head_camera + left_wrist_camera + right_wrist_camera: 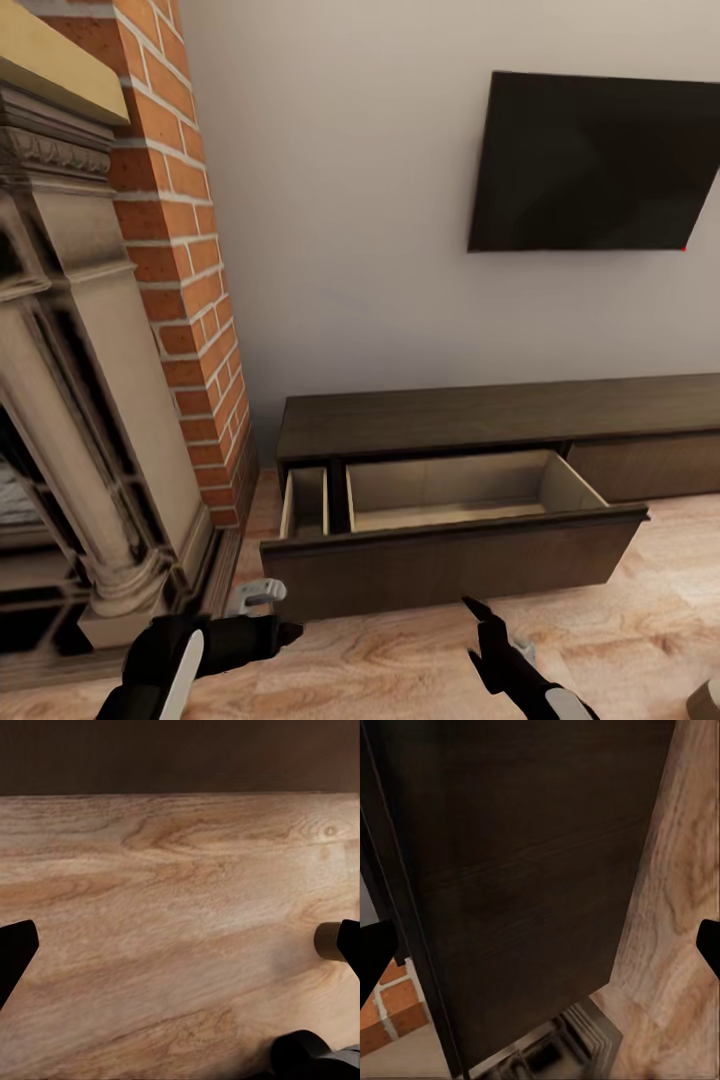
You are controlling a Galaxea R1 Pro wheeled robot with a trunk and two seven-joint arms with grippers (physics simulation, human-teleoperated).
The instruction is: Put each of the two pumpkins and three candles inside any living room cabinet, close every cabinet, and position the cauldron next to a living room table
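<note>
Cabinet (480,425) drawer (455,520) at lower centre pulled open, visibly bare inside; left gripper (180,945) and right gripper (540,945) spread, holding nothing; stowing, closing and cauldron placement judged outstanding.

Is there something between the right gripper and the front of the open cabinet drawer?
Nothing visible. In the head view the right gripper hangs just before the dark front of the pulled-out drawer of the cabinet, with bare wood floor between them. The drawer's pale inside looks empty.
</note>
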